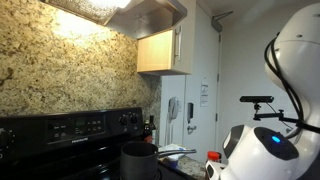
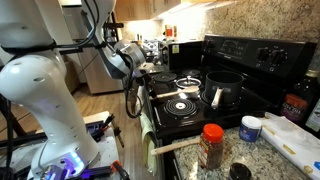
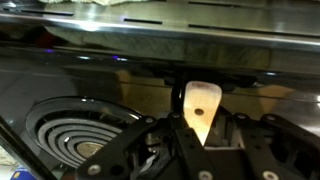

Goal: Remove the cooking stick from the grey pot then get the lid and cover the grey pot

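In the wrist view my gripper [image 3: 200, 138] is shut on the cooking stick [image 3: 200, 105], a pale flat wooden end with a small hole that stands up between the fingers. It is above the black stove top, next to a coil burner [image 3: 75, 130]. In an exterior view my gripper [image 2: 138, 70] hangs over the stove's edge, well away from the grey pot [image 2: 222, 90], which stands on a burner. The pot also shows in the other exterior view [image 1: 140, 160]. A round grey lid [image 2: 187, 83] lies on the stove beside the pot.
A red-capped bottle [image 2: 211, 145] and a white-and-blue tub [image 2: 250, 128] stand on the granite counter next to the stove. The stove's control panel [image 2: 250, 55] rises behind the pot. A dark bottle [image 2: 296, 105] stands by the wall.
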You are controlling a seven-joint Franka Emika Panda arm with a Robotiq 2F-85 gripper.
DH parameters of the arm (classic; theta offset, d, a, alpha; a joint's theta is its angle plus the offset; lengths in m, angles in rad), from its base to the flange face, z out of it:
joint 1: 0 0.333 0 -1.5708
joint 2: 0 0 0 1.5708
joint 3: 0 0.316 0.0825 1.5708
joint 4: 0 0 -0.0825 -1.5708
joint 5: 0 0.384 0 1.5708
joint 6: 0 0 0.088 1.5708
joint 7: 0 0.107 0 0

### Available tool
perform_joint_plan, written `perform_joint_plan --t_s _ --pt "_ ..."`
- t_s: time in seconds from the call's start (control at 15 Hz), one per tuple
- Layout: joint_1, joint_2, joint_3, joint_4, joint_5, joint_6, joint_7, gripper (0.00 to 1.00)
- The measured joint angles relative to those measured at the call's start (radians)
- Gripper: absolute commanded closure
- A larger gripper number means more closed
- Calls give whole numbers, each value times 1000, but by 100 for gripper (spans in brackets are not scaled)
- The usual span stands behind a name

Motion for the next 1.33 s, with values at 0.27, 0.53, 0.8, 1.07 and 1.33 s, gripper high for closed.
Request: perform_joint_plan --t_s 0.27,0.53,0.8,1.07,1.33 --pt "0 3 -8 2 61 11 -82 45" --pt "-1 8 -15 3 90 12 -92 20" --pt "0 -9 -23 -2 93 9 -91 1" --pt "8 -103 -16 -18 121 1 -91 1" --pt "12 -133 -17 -31 133 0 -96 0"
